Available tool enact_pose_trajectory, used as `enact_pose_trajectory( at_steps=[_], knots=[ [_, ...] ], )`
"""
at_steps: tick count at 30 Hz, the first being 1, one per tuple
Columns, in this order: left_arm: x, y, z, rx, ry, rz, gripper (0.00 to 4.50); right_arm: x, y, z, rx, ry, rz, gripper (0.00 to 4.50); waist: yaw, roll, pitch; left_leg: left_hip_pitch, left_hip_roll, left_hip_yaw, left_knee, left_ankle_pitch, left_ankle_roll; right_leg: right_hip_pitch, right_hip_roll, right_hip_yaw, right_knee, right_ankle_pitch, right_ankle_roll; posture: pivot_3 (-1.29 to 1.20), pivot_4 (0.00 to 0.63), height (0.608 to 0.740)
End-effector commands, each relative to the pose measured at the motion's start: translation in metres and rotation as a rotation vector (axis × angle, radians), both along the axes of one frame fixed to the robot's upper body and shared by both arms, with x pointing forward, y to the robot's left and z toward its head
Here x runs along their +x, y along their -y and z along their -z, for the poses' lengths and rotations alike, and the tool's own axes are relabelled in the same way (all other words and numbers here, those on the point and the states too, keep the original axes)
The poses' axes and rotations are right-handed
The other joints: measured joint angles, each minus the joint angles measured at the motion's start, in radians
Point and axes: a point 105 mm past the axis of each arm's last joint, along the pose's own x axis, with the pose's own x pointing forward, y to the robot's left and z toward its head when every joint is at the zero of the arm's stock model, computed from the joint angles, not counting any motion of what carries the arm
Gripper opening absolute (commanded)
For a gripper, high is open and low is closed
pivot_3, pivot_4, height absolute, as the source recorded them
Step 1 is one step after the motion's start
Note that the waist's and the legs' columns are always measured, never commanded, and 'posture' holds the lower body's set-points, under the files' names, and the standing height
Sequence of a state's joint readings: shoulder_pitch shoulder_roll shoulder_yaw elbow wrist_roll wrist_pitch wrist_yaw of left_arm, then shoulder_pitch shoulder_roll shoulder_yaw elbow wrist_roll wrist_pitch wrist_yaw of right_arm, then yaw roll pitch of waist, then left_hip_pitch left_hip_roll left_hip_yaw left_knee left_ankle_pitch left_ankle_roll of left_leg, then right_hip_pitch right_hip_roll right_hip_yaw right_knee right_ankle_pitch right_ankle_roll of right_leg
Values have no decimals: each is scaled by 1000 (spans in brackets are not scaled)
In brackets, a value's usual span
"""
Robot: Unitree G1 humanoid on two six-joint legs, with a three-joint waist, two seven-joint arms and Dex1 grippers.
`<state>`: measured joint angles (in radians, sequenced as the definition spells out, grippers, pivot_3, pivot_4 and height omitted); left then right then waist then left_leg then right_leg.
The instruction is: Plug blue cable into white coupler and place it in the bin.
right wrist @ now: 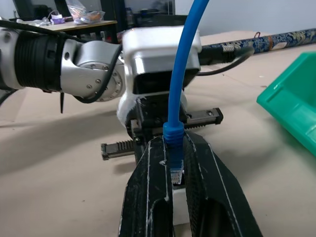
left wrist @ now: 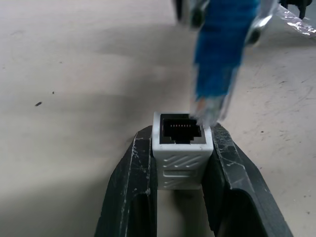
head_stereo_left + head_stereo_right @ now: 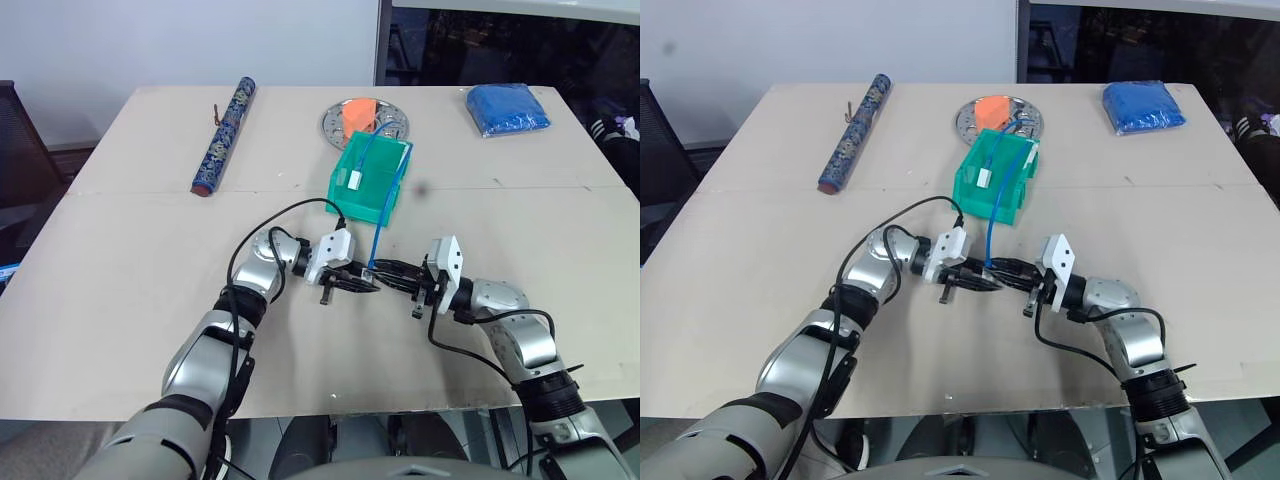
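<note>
My left gripper (image 2: 182, 136) is shut on the white coupler (image 2: 181, 148), whose dark socket faces outward. My right gripper (image 1: 173, 143) is shut on the blue cable (image 1: 180, 74) just behind its clear plug (image 2: 211, 106). The plug tip sits at the upper edge of the socket, slightly off to one side. Both grippers meet tip to tip low over the table, the left gripper (image 3: 358, 281) facing the right gripper (image 3: 384, 269). From there the blue cable (image 3: 381, 220) rises and arcs over the green bin (image 3: 345, 195) just behind them.
A small white piece (image 3: 354, 180) lies inside the bin. Behind the bin is a round silver plate (image 3: 392, 128) with an orange piece. A long patterned roll (image 3: 225, 135) lies at the back left, a folded blue cloth (image 3: 508, 108) at the back right.
</note>
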<state>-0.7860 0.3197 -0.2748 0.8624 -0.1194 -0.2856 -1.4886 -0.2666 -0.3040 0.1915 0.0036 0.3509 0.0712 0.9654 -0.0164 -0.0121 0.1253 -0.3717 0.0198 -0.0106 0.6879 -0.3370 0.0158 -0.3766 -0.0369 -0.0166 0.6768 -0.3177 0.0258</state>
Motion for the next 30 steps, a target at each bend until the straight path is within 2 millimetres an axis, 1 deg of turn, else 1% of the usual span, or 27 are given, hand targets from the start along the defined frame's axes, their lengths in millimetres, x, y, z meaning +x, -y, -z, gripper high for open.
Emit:
enact_pose_trajectory(
  at_steps=[1,5,11,17,25,28,30],
  knots=[
    [-2,2,-1,14,10,36,588,3,-4,-9,11,56,-12,0,0,0,0,0,0,0,0,0,0,0,0,0,0,0,0,0,150,740],
    [-3,0,0,17,6,42,588,7,-4,-6,9,57,-7,0,0,0,0,0,0,0,0,0,0,0,0,0,0,0,0,0,150,740],
    [-2,-1,0,24,12,37,588,4,-2,9,-65,64,-42,0,-1,0,0,1,0,0,0,0,0,0,0,0,1,0,0,0,150,740],
    [-2,-5,3,33,2,31,588,-1,0,7,-53,59,-68,0,-2,0,0,2,0,0,0,0,0,0,0,1,1,0,0,0,150,740],
    [-3,-3,3,31,4,46,588,1,1,15,-97,56,-65,0,-2,0,0,3,0,0,0,0,0,0,0,2,1,0,0,0,150,740],
    [-3,-2,2,30,6,48,588,-1,0,28,-147,13,-86,0,-2,0,0,3,0,0,0,0,0,1,0,2,1,0,0,0,150,740],
    [-4,-1,3,29,5,49,588,-1,1,41,-202,-44,-88,0,-3,0,0,4,0,0,0,0,0,1,0,3,1,0,0,0,150,740]
  ],
)
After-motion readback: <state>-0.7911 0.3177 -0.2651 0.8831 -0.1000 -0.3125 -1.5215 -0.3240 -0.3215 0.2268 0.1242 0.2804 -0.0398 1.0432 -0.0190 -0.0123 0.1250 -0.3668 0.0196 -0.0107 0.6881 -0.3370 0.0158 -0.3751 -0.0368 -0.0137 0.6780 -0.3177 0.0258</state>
